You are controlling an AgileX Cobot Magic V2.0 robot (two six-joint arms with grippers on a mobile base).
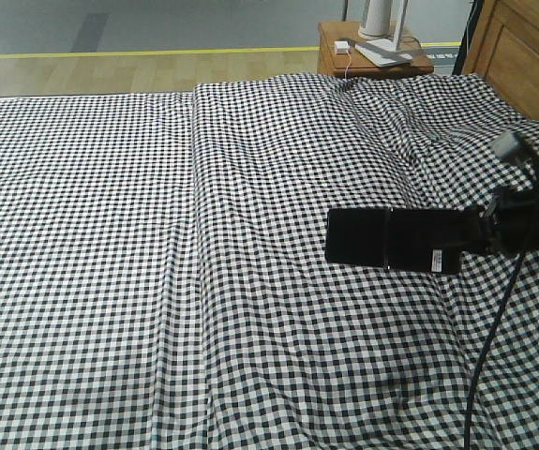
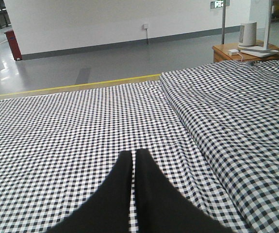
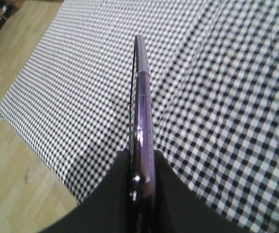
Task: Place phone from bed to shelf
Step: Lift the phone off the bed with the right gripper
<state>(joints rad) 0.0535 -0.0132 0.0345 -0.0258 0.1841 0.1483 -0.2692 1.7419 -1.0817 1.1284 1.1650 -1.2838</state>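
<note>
The right gripper (image 1: 487, 232) is clamping its two black fingers (image 3: 111, 194) on one short end of the phone (image 1: 391, 240). In the right wrist view the slab is showing edge-on, its purple edge (image 3: 142, 111) projecting straight out from between the fingers.

The phone's long axis is continuing the line of the gripper and pointing toward the robot's left. The glossy broad face is turning up toward the front camera. The white barcode sticker (image 1: 435, 260) is sitting at the gripped end, and the free end is hanging unsupported. The phone appears to be hanging above the bed (image 1: 110, 234) rather than resting on the gingham sheet, although no view is confirming the gap directly.

The left gripper (image 2: 134, 156) is pointing out over the sheet with its fingertips brought together and nothing between them. It is standing well apart from the phone.

A small brown bedside table (image 1: 372, 58) is standing beyond the far corner of the bed. The shelf is not appearing in any view.

Assessment: the pick-up is complete and the carry is under way. The right arm alone is bearing the load, so the transfer is resting on that arm. Because the grip is holding one end only, the overhanging length is likely to swing or slip during any fast turn.
</note>
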